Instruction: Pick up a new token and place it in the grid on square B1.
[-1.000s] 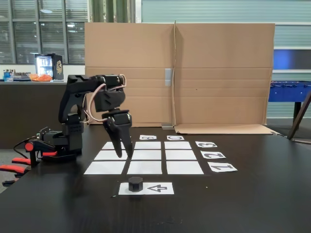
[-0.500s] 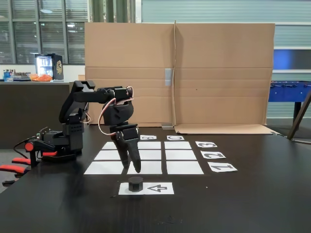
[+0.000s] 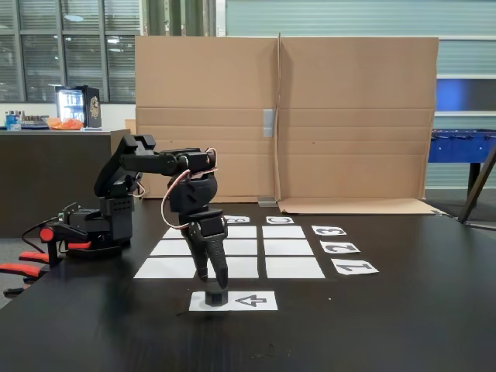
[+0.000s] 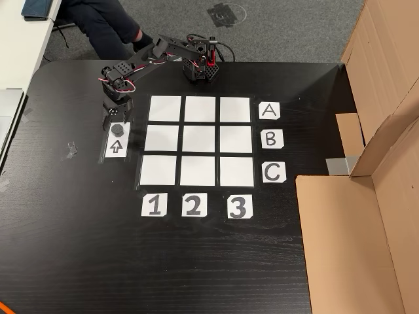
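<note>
The token (image 3: 216,297) (image 4: 118,129) is a small black puck resting on the end of a white sheet printed with an arrow (image 3: 249,300) (image 4: 116,146), just outside the grid (image 3: 288,248) (image 4: 200,141). My gripper (image 3: 213,281) (image 4: 112,120) points down right over the token, its fingers partly open, tips at the puck's top edge. Whether they touch it I cannot tell. Square B1 (image 3: 242,268) (image 4: 160,138) is a bare white cell in the row nearest the arrow sheet, partly behind the gripper in the fixed view.
The arm's base (image 3: 101,225) (image 4: 200,65) stands at the table's edge beside the grid. Cards A, B, C (image 4: 272,138) and 1, 2, 3 (image 4: 192,206) border the grid. A cardboard wall (image 3: 349,116) (image 4: 366,196) stands behind. A seated person's legs (image 4: 98,23) are near the base.
The arm has dropped, carrying the gripper down to just over the token. The token has not moved.
</note>
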Tool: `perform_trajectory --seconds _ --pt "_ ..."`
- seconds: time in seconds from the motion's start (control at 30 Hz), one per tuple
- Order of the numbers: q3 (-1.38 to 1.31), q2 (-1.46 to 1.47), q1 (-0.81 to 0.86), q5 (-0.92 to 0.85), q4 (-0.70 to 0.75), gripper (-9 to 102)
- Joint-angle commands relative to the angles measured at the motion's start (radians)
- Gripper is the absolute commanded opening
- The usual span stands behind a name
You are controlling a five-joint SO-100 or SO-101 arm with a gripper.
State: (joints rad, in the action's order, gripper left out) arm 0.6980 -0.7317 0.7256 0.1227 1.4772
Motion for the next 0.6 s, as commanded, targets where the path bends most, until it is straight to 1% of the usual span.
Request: perform_trajectory --seconds 0.0,0.57 --pt "-0.043 0.002 -0.011 0.003 0.008 31" --pt "-0.091 0.072 -0.015 0.006 0.008 31"
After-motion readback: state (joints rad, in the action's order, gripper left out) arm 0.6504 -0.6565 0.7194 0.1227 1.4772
